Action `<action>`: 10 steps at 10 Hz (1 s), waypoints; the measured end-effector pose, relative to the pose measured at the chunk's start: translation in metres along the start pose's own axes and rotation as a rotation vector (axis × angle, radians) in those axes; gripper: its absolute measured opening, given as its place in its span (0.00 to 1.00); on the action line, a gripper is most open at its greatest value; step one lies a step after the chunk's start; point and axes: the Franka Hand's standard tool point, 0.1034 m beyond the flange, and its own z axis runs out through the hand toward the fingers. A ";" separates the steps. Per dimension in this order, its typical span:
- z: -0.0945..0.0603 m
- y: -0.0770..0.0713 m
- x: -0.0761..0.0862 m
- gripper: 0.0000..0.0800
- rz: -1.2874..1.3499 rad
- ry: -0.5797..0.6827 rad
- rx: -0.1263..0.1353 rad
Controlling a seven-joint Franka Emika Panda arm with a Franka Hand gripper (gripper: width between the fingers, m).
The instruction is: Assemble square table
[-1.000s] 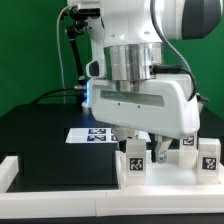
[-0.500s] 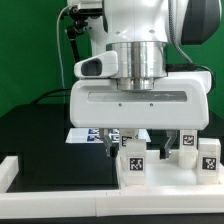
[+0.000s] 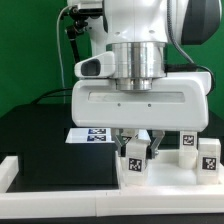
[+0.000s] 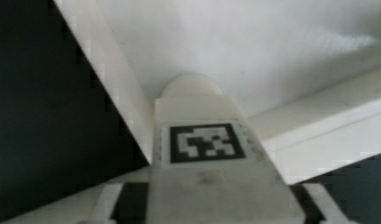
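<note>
Nearest me, I count four short white leg blocks (image 3: 134,158) on the square table (image 3: 160,182), each a matte plastic block with a black-and-white tag. My gripper (image 3: 135,147) clamps the left one. Behind lies one flat marker board (image 3: 92,135).

Robotics lab: green backdrop (image 3: 30,60) hanging behind black table (image 3: 45,140), marker board (image 3: 95,135) lying fixed, robot arm (image 3: 135,40) working.
</note>
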 end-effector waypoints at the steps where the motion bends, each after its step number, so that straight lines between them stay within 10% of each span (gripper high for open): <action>1: 0.000 0.001 0.000 0.36 0.126 0.000 0.000; 10: 0.001 0.006 0.002 0.36 1.364 -0.161 0.021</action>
